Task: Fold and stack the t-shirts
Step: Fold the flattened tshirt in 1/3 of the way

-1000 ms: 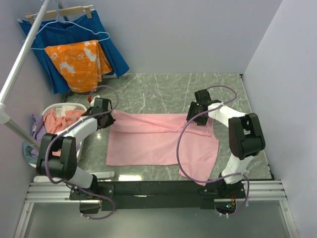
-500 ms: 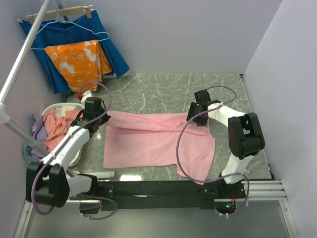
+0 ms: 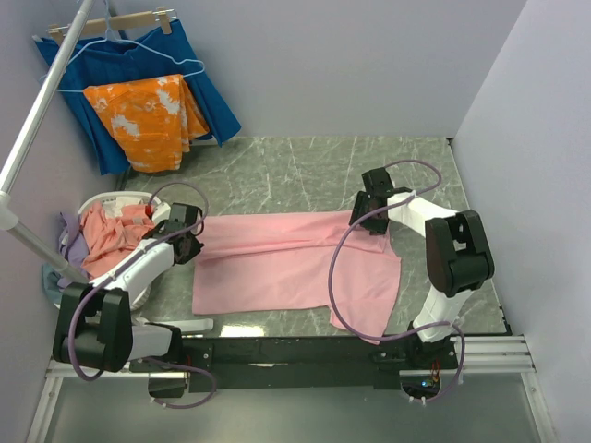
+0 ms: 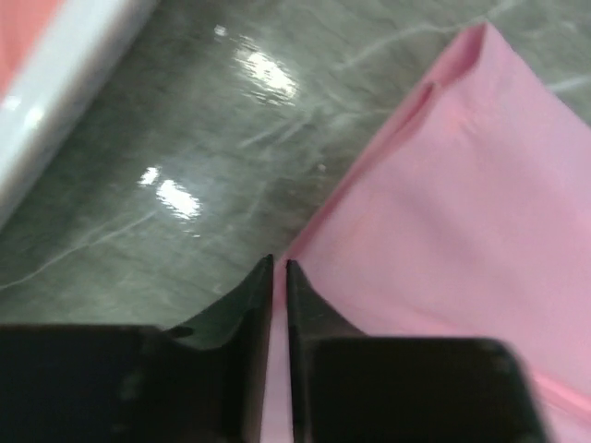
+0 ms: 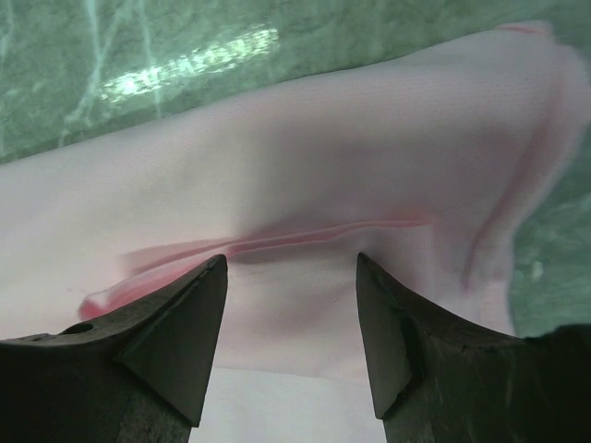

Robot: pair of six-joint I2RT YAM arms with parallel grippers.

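Between the two grippers, on the grey marbled table (image 3: 277,175), lies the light pink t-shirt (image 3: 295,263). Its long axis runs left to right, from one gripper to the other. A band is folded over along its far edge. The end below the right gripper (image 3: 367,221) reaches furthest toward the arm bases, its corner close to the near table edge. Which end is the neck cannot be told.

The left gripper (image 3: 191,247) sits low at the shirt's far left corner. In its wrist view only a thin slit parts the jaws, and the shirt's left edge runs straight into that slit. Bare table lies to the left of the fingertips and pink cloth to their right. Whether the cloth is pinched cannot be told.

The right gripper stands with its jaws wide apart over the shirt's far right part. A creased seam crosses the gap between them, and nothing is clasped.

Just left of the left gripper a white basket (image 3: 111,198) holds a salmon-pink t-shirt (image 3: 111,235) and a lilac t-shirt (image 3: 69,231).
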